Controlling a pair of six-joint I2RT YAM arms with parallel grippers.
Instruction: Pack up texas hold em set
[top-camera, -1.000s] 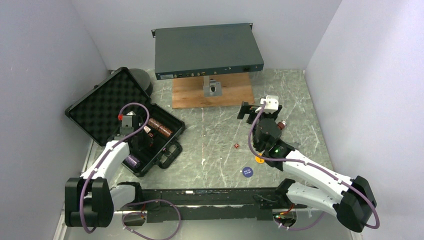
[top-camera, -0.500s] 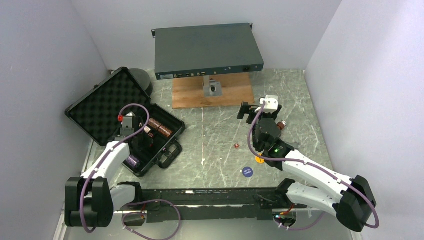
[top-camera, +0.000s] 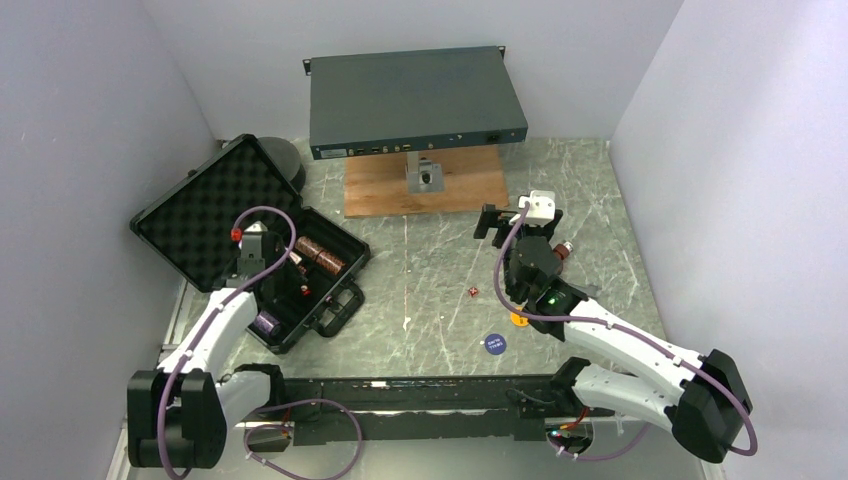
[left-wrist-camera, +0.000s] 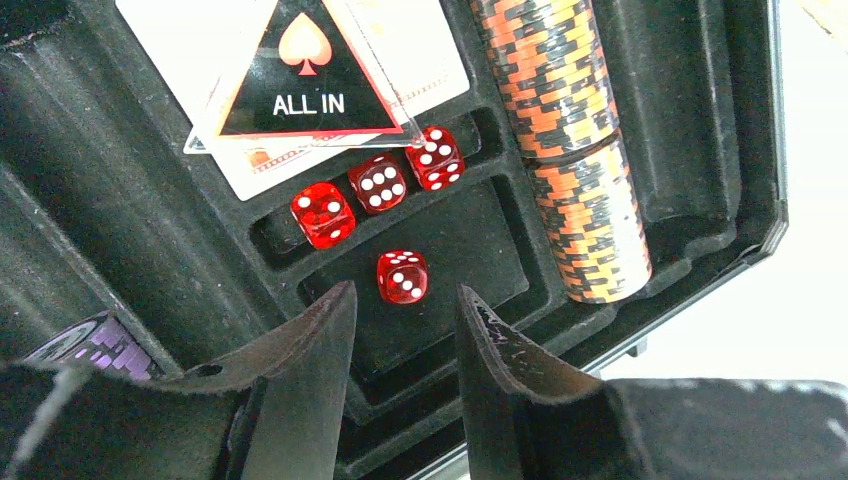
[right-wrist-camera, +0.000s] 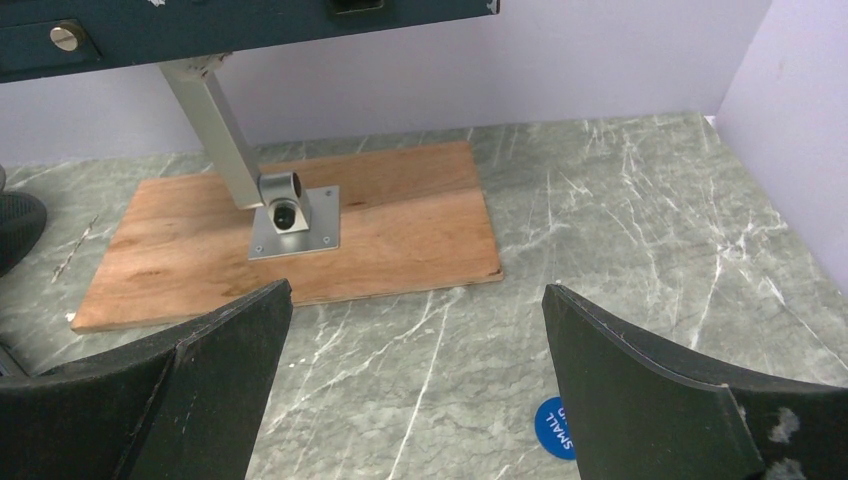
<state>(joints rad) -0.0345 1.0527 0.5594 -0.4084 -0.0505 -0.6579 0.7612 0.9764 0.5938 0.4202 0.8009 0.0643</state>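
The black foam-lined case (top-camera: 200, 215) lies open at the left. In the left wrist view it holds three red dice (left-wrist-camera: 378, 183) in a slot. It also holds an "ALL IN" triangle (left-wrist-camera: 305, 80) lying on cards, a row of orange-and-black chips (left-wrist-camera: 575, 150) and purple chips (left-wrist-camera: 90, 340). A fourth red die (left-wrist-camera: 402, 276) lies in the square recess. My left gripper (left-wrist-camera: 405, 300) is open and empty just above and short of it, and it also shows in the top view (top-camera: 288, 277). My right gripper (right-wrist-camera: 416, 290) is open and empty over the table. A red die (top-camera: 472, 291) lies on the table.
A blue chip (top-camera: 494, 343) and a yellow button (top-camera: 518, 320) lie near my right arm. A blue "SMALL" chip (right-wrist-camera: 553, 428) lies by my right finger. A wooden board (top-camera: 425, 180) with a post carrying a dark flat box (top-camera: 415, 100) stands at the back.
My left gripper has opened partway, and a red die now shows in the case below its tips. The right arm has not moved.
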